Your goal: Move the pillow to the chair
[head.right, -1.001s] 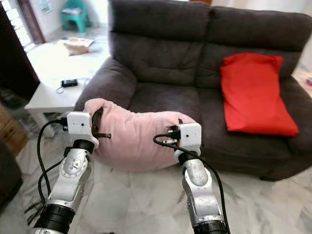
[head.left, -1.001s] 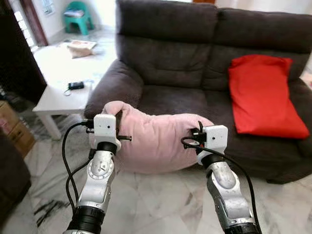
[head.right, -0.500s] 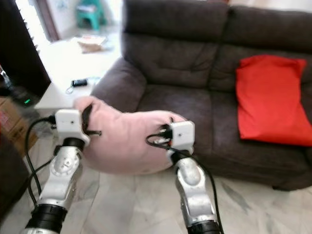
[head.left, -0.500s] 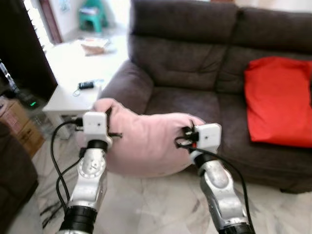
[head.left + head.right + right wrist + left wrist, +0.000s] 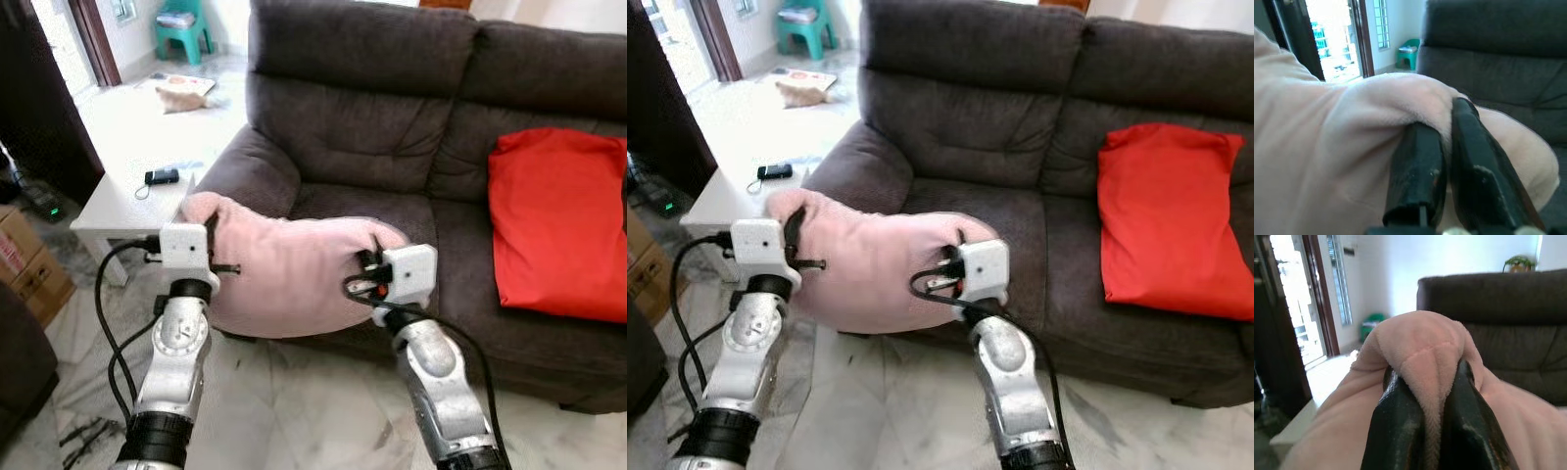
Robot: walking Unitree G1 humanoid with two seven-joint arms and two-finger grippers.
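- Dark brown sofa (image 5: 392, 108) fills the background beyond both grippers, its seat edge just behind the held load.
- Pink pillow (image 5: 289, 274) hangs in the air between the two grippers, in front of the sofa seat and above the marble floor (image 5: 294, 411); it sags in the middle and is pinched at both ends.
- Red cushion (image 5: 558, 225) leans on the sofa's right side, well apart from the right gripper, on its outer side.
- White side table (image 5: 122, 201) stands beside the sofa arm, beyond the left gripper on its outer side; a small dark device (image 5: 161, 176) lies on it.
- Cardboard box (image 5: 29, 264) sits on the floor, far to the outer side of the left gripper.
- Green plastic chair (image 5: 181, 29) stands in the far room, well beyond the left gripper.
- Left gripper (image 5: 1425, 396): jaws clenched on a fold at the pillow's left end; plush bulges up between the fingers (image 5: 1396, 426).
- Right gripper (image 5: 1447, 147): jaws clamped on the pillow's right end, fabric squeezed between the fingers (image 5: 1418, 176).
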